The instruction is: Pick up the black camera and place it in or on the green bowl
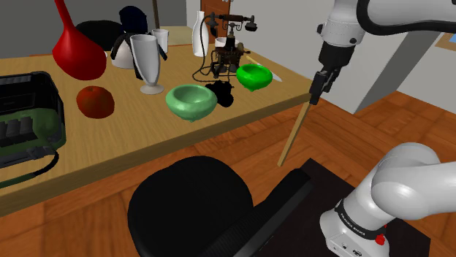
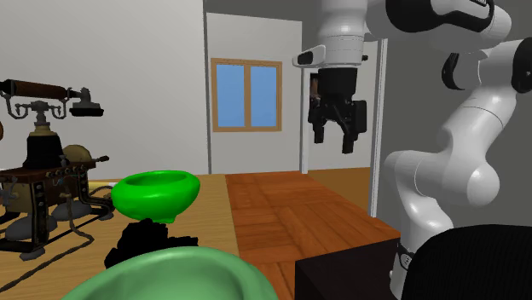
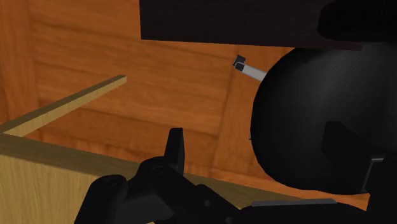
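Shoulder view: end effector (image 1: 316,96) high by the desk (image 1: 109,157) corner

Its fingers stand apart, clasping nothing. The camera (image 1: 221,94) sits on the desk between the pale green bowl (image 1: 191,101) and the bright green bowl (image 1: 254,76), just beside the pale one and apart from the end effector.

Past the pincer (image 3: 275,153), whose black fingers (image 3: 175,149) stand apart, lies a reddish-brown wooden plank floor (image 3: 95,57). The corner of the pale wooden desk (image 3: 44,184) sits beside one finger, its slim wooden leg (image 3: 76,99) slanting away. By the other finger is a round black chair seat (image 3: 305,114) with a small grey lever (image 3: 249,69) at its edge. Farther off is a dark flat-sided box (image 3: 222,19).
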`<state>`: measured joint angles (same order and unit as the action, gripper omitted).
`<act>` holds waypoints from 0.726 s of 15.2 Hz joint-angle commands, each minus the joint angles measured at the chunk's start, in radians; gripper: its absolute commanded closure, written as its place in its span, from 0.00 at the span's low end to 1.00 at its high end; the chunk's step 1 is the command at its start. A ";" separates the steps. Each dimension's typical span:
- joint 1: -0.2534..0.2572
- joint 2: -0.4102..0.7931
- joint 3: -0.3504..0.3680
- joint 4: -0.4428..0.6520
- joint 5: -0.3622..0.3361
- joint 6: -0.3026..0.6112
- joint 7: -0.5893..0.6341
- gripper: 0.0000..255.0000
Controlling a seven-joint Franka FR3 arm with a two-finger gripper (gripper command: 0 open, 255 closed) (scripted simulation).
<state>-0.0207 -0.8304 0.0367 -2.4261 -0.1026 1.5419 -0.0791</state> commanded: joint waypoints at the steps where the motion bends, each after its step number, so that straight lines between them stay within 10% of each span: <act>1: 0.000 0.000 0.000 0.000 0.000 0.000 0.000 0.00; 11: 0.017 0.365 0.038 0.152 0.041 0.231 0.053 0.00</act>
<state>-0.0045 -0.5061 0.0718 -2.2989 -0.0641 1.7540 -0.0295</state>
